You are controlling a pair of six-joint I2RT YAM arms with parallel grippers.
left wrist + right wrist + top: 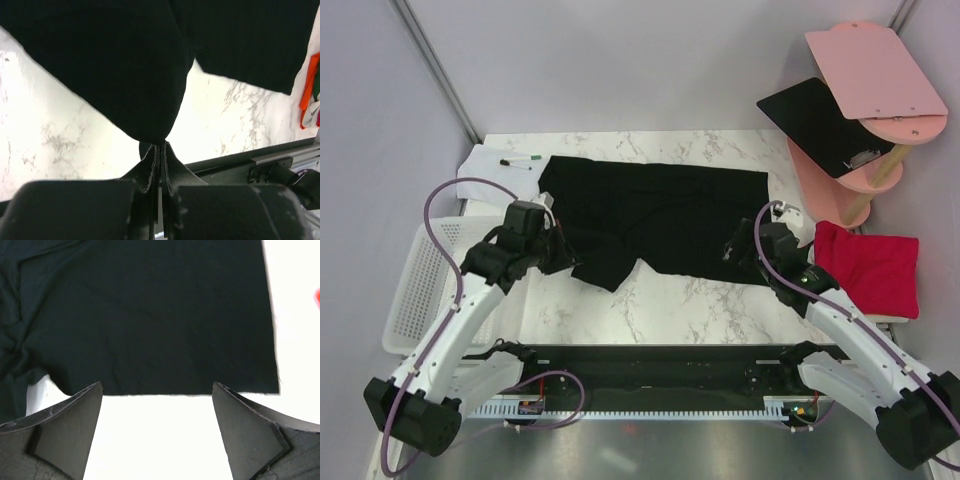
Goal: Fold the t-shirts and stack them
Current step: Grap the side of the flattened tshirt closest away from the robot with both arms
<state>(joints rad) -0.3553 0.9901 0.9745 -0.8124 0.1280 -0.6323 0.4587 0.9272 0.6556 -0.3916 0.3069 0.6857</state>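
On marble table (670, 300) | black t-shirt (660, 210) spread for folding | left gripper (159, 150) clamped on its near-left flap, likely to fold inward | right gripper (157, 386) wide, facing hem, nothing held

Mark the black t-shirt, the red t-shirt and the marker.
black t-shirt (660, 210): top view, middle of its spread-out body.
red t-shirt (870, 268): top view, centre of the folded cloth at the right.
marker (520, 160): top view, middle of its barrel, on the white sheet.

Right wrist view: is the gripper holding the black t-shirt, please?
No, the right gripper stands wide open, with the black t-shirt lying untouched ahead of it.
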